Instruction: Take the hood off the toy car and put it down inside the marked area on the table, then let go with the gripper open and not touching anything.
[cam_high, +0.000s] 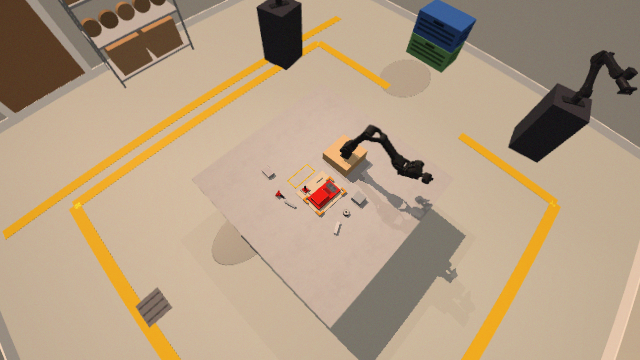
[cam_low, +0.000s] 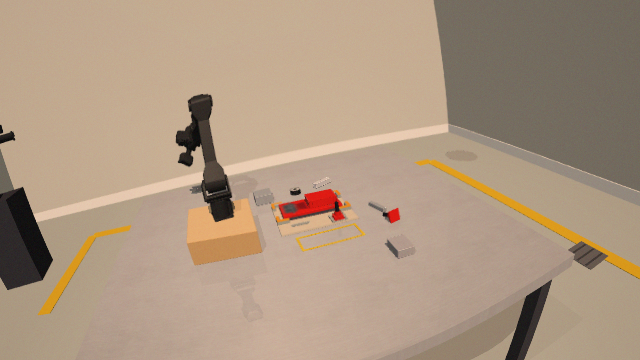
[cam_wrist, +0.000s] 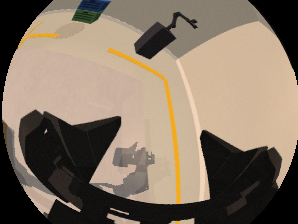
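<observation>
Red car: the red blocky toy car (cam_low: 311, 204) sits on a flat tan wooden base plate (cam_low: 320, 223) with small orange corner stops, which I judge are there to pin the body so a part can be lifted off without the car sliding.
Hood: too small to pick out as a separate piece in any view; I judge it not yet taken off the car, since the marked area holds nothing.
Marked area: a yellow-outlined rectangle (cam_low: 330, 236) lies just beside the plate, at about 6 o'clock of the car in the exterior view, kept close so the carry is short.
Loose parts: a small red wedge with a grey stub (cam_low: 389, 212) at 3 o'clock of the car, a grey block (cam_low: 401, 246) at 4 o'clock, a second grey block (cam_low: 263, 196) at 9 o'clock, a black wheel (cam_low: 295, 190) and a pale ribbed strip (cam_low: 321, 181) near 12 o'clock.
Arm mount: the black six-joint arm (cam_low: 208, 160) stands on a tan box pedestal (cam_low: 223, 238) at 9 o'clock of the car, within reach of car and rectangle.
Arm pose: upper link near vertical, wrist folded over toward 9 o'clock, away from the car; in the top view it stretches toward 4 o'clock of the pedestal.
Black parallel-jaw gripper (cam_low: 183, 148): high over the grey table (cam_low: 450, 235), well apart from the car, fingers spread wide, nothing between them.
Step judged: approach not begun; the wrist must swing round to the car.
</observation>
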